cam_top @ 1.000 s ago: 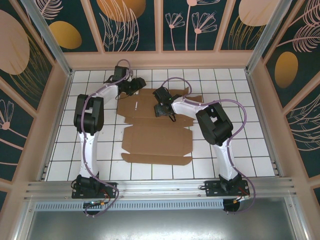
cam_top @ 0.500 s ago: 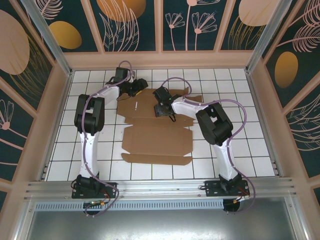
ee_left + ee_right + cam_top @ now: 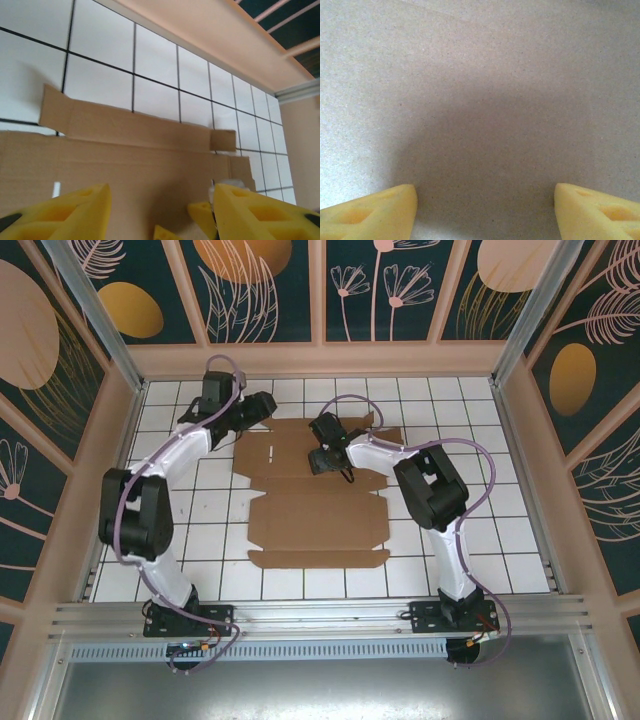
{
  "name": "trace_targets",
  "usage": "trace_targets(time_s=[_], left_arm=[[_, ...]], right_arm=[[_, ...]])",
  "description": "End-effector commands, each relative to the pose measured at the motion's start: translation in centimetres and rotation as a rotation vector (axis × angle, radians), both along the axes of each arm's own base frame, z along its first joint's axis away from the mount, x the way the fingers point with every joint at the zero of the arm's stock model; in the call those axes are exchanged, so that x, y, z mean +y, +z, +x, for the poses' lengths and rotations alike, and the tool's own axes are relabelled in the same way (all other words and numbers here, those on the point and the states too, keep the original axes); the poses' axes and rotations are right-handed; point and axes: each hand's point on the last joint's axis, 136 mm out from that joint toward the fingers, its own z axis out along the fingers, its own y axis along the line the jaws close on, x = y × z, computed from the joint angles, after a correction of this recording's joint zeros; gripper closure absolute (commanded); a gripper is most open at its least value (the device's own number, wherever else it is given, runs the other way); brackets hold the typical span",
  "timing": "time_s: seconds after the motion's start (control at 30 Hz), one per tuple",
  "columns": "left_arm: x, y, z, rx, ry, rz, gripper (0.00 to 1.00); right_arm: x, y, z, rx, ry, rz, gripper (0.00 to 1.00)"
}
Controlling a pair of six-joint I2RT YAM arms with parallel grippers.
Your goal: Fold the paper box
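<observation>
The paper box (image 3: 315, 520) is a flat brown die-cut cardboard sheet lying open on the white tiled table, its flaps spread out. My left gripper (image 3: 262, 406) hovers at the sheet's far left corner. In the left wrist view its yellow fingers (image 3: 60, 212) stand apart over the cardboard (image 3: 130, 165), with nothing between them. My right gripper (image 3: 325, 458) points down onto the far middle of the sheet. It is open and close above the cardboard (image 3: 485, 100), and its yellow tips (image 3: 200, 215) also appear in the left wrist view.
A raised beige wall (image 3: 320, 360) and metal corner posts enclose the table (image 3: 190, 530). The back wall (image 3: 210, 30) runs just beyond the sheet's far flaps. Bare tiles lie left and right of the sheet.
The left arm's elbow has swung out to the left and its gripper has slid a little left along the sheet's far edge. The right arm has hardly moved.
</observation>
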Motion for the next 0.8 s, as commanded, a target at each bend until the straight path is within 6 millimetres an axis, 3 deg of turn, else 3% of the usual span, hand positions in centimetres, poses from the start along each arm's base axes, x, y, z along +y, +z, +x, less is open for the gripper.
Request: trace_targets(time_s=[0.0,0.07,0.23,0.4,0.43,0.57,0.77], left_arm=[[-2.5,-3.2,-2.4,0.058,-0.057,0.016,0.44],[-3.7,-4.3,-3.0,0.089,-0.079,0.003,0.46],[-6.6,-5.3,-4.0,0.117,-0.109,-0.034,0.5],[-9.1,-6.4,-5.1,0.154,-0.131,-0.055,0.51],[-9.5,-6.8,-5.4,0.163,-0.134,-0.056,0.52],[-11.3,-8.9,-6.5,0.224,-0.159,-0.031,0.51],[-11.8,-11.8,-7.0,0.306,-0.137,0.008,0.48]], right_arm=[[-2.3,-5.0,-4.8,0.202,0.077,-0.104,0.28],[-1.9,-3.2,-4.1,0.169,0.067,-0.054,0.28],[-0.2,4.3,-2.8,0.093,0.067,0.242,0.28],[-1.0,9.5,-2.4,0.041,0.052,0.386,0.27],[-1.2,9.9,-2.7,0.041,0.042,0.4,0.27],[-6.6,9.7,-2.6,0.047,-0.149,0.383,0.28],[-12.5,7.3,-6.7,0.09,-0.323,0.343,0.21]])
